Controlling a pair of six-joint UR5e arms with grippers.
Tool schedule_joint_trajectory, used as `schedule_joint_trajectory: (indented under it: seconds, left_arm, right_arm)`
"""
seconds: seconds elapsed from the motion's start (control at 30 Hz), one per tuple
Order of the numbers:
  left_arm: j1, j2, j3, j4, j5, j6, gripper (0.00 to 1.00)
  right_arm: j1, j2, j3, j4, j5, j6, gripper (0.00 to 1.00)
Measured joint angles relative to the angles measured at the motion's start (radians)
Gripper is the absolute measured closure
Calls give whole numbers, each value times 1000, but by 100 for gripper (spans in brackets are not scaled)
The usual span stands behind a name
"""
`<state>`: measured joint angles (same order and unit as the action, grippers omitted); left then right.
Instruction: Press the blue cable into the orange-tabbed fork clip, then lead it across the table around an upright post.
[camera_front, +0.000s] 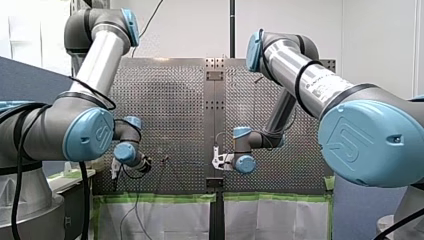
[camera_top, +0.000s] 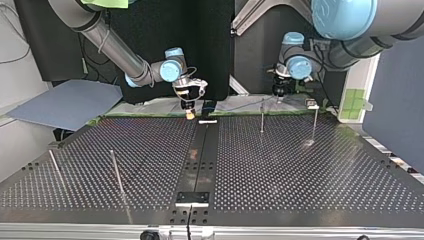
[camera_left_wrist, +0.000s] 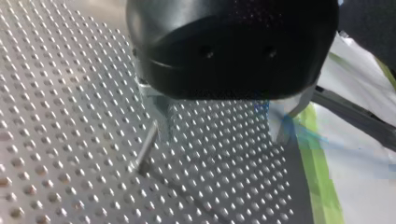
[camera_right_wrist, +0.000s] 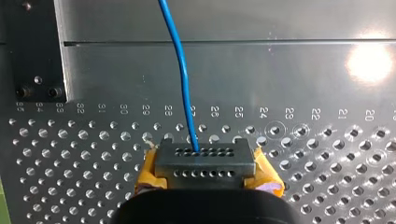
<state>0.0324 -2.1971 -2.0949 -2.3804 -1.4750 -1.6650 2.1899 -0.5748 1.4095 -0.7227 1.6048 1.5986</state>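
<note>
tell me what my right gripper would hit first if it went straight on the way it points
Most likely the perforated table. My right gripper points down at its numbered hole rows, with only the blue cable leading ahead over the plate. The gap to the plate is hard to judge.

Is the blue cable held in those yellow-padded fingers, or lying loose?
Held: the blue cable runs in between my right gripper's shut fingers and stops there.
</note>
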Motion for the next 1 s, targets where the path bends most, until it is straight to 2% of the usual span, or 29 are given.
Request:
schedule_joint_trajectory:
  seconds: [0.2, 0.37, 0.63, 1.0]
  left_arm:
    - [-3, 39, -29, 15, 48, -8, 0]
    - [-6, 44, -32, 12, 87, -15, 0]
    - [-14, 45, -42, 25, 90, -15, 0]
    - [-28, 45, -61, 99, 93, -13, 0]
  right_arm:
    - [2, 0, 0, 0, 0, 0, 100]
    - [3, 1, 0, 0, 0, 0, 100]
    - [3, 2, 0, 0, 0, 0, 100]
    - [3, 2, 0, 0, 0, 0, 100]
